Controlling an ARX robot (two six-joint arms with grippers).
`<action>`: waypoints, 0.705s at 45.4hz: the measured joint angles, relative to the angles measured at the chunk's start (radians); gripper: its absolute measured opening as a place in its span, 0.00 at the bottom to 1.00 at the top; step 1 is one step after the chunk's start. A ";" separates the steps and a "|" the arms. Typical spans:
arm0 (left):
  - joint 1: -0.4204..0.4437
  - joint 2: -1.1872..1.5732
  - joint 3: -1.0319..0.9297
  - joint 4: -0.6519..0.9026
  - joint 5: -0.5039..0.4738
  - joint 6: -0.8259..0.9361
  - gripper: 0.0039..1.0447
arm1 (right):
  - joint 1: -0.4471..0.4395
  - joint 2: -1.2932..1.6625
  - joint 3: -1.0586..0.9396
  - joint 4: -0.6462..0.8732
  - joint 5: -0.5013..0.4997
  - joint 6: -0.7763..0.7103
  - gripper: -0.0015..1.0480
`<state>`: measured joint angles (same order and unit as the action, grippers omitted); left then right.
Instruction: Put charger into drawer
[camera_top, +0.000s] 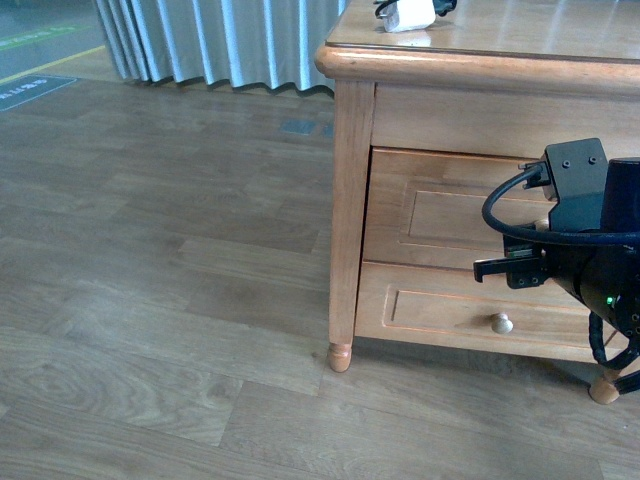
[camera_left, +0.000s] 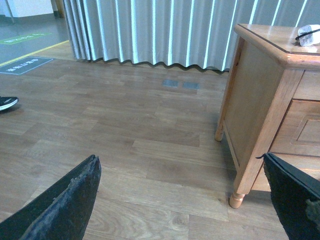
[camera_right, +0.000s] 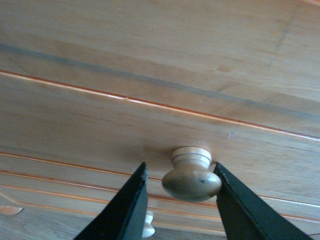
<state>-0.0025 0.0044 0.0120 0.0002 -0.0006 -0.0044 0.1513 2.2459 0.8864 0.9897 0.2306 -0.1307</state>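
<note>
No legible text, number or brand.
Floor by curtain: dark blue-grey rectangular floor sticker (camera_top: 30, 92), white characters on it, too blurred to read in front view and in left wrist view alike.
Beyond it: green painted floor strip (camera_left: 22, 38), faint pale marks, unreadable.

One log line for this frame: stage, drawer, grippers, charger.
stage: pre-grasp | drawer: shut | right gripper: open, fingers astride knob | left gripper: open, empty | charger: on cabinet top

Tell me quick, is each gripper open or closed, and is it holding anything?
Left gripper: open, empty.
Right gripper: open, set around the knob, not yet clamped on it.
</note>
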 joint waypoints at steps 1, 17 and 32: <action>0.000 0.000 0.000 0.000 0.000 0.000 0.94 | 0.000 0.000 0.000 0.000 0.000 0.000 0.35; 0.000 0.000 0.000 0.000 0.000 0.000 0.94 | -0.001 -0.002 0.001 -0.002 -0.002 0.003 0.23; 0.000 0.000 0.000 0.000 0.000 0.000 0.94 | 0.000 -0.004 0.005 -0.006 0.001 0.007 0.23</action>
<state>-0.0025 0.0044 0.0120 0.0002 -0.0006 -0.0044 0.1513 2.2421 0.8913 0.9833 0.2314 -0.1234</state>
